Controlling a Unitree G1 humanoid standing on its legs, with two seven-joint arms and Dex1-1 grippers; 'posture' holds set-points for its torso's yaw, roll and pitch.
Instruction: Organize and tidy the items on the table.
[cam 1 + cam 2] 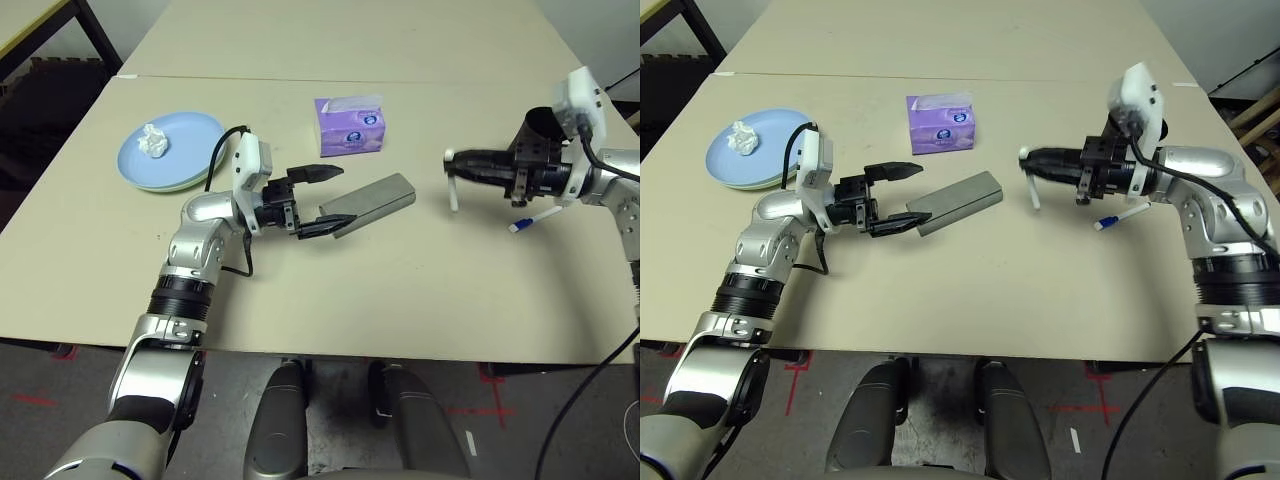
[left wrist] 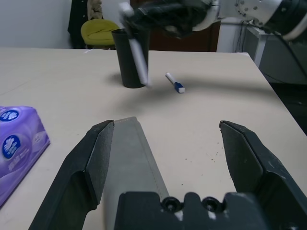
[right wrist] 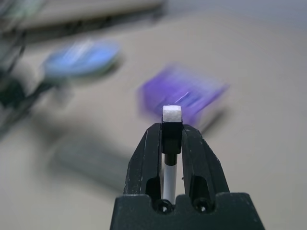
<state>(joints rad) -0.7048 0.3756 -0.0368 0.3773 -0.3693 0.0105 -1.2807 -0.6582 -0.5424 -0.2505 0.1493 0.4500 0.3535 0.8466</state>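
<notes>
Right gripper [image 1: 1032, 170] clenched on a white pen [image 1: 1033, 192]; the pen is pinched between the jaws near one end and hangs crosswise to them, its long axis running down toward the table [image 1: 1060, 290]; in the right wrist view the pen's square white end [image 3: 172, 115] stands just past the fingertips. Cup [image 1: 545, 125] lies behind these jaws, close to the right wrist, upright with its mouth up; it is well nearer the right arm than the left. Judgement: if the pen is meant for the cup, the coming move turns on this one relation; the jaws point away from the cup, so the hand must swing back toward it and bring the pen's long axis upright over the mouth. A second pen [image 1: 1120, 217], blue-capped, lies flat on the table below the right wrist, just beside the cup's base.

Left gripper [image 1: 320, 200] released, jaws spread wide and level; the grey case [image 1: 378, 199] lies just ahead of them, its near end at the lower fingertip, its long axis running on from the jaws; not grasped. Tissue box [image 1: 350, 125] sits beyond the upper jaw; stacked plates [image 1: 190, 150] carrying a tissue wad [image 1: 153, 140] lie behind the left wrist.
</notes>
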